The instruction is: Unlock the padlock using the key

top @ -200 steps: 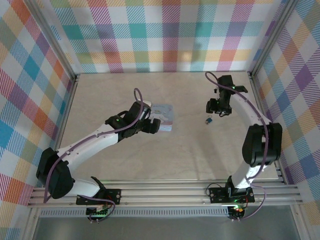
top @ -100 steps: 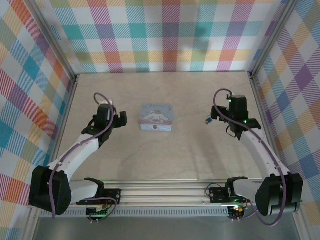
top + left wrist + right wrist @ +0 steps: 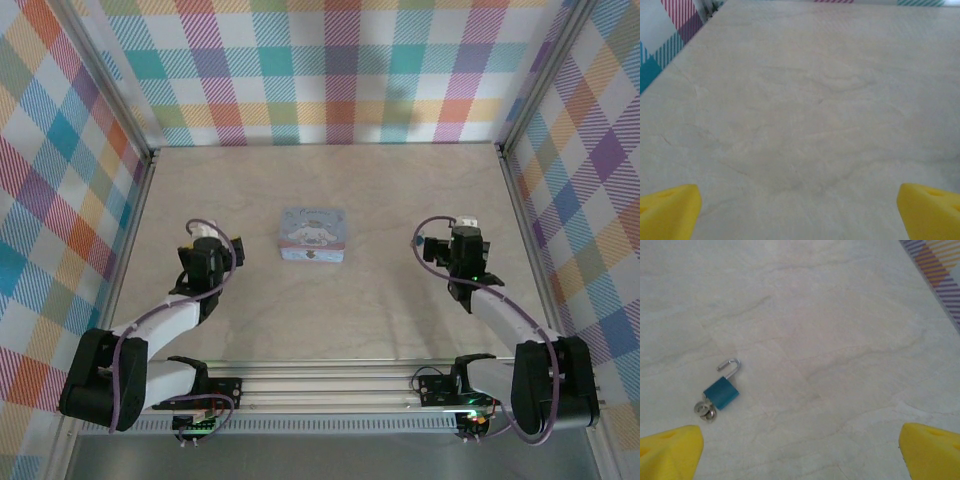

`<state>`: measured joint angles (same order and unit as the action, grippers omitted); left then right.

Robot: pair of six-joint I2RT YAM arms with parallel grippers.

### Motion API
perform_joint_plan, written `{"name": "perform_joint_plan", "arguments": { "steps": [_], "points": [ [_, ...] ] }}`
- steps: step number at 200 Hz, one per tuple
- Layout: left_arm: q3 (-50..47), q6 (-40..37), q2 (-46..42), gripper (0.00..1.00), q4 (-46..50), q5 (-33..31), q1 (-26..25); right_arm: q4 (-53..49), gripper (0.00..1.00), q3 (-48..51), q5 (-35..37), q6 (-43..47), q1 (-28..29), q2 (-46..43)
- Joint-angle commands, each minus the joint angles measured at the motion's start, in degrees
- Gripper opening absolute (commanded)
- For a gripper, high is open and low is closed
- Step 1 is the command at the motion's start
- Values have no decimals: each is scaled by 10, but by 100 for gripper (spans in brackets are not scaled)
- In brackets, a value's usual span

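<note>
The padlock point(image 3: 721, 392) is a tiny teal lock lying flat on the pale table. Its silver shackle point(image 3: 730, 367) is swung open, and the key point(image 3: 705, 410) with its small ring sticks out of the bottom end. It lies ahead and to the left of my right gripper point(image 3: 800, 452), which is open with nothing between its yellow fingertips point(image 3: 670, 450). My left gripper point(image 3: 800, 212) is open too, over bare table, its yellow fingertips point(image 3: 667, 212) far apart. In the top view both arms are folded back, left gripper point(image 3: 204, 232) and right gripper point(image 3: 467, 226) near the sides.
A pale blue cartoon-printed tin point(image 3: 313, 234) stands at the table's middle, between the two arms and touched by neither. Metal frame rails point(image 3: 520, 200) and plaid walls close in the table on three sides.
Both arms have drawn back toward their bases. The left gripper has left the tin and the right gripper has backed off from the padlock, which stays on the table.
</note>
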<state>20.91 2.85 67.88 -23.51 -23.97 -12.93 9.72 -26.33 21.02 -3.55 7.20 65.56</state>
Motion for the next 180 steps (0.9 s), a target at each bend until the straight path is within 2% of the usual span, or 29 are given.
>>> {"name": "perform_joint_plan", "arguments": {
  "steps": [1,33,44,72,82,103,109,118,140,150,154,161,172,180],
  "points": [
    [-46,-24,-4,100,-130,19,9,154,100,28,-1,5,0,26],
    [-81,-61,13,100,-224,39,13,311,100,58,19,-11,-1,104],
    [-89,-67,29,100,-255,42,19,296,100,41,7,2,-1,118],
    [-86,-56,95,100,-332,83,50,395,100,44,10,17,-10,189],
    [-82,-55,138,100,-366,99,54,357,100,34,-7,14,-10,182],
    [-57,-70,225,100,-416,123,53,385,100,47,-24,20,-13,184],
    [-44,-73,217,100,-388,136,54,397,100,52,-30,22,-13,184],
    [-7,-76,208,100,-289,153,55,404,100,59,-40,23,-15,181],
    [26,-53,220,100,-245,145,70,456,100,80,-90,36,-19,200],
    [24,-52,216,100,-239,146,70,515,100,77,-75,39,-22,245],
    [23,-52,218,100,-245,144,70,504,100,74,-75,36,-21,240],
    [23,-53,217,100,-244,145,70,412,100,53,-84,22,-27,216],
    [23,-53,219,100,-247,145,70,425,100,43,-86,13,-38,233],
    [24,-52,217,100,-243,146,71,393,100,40,-99,6,-46,220]
  ]
}}
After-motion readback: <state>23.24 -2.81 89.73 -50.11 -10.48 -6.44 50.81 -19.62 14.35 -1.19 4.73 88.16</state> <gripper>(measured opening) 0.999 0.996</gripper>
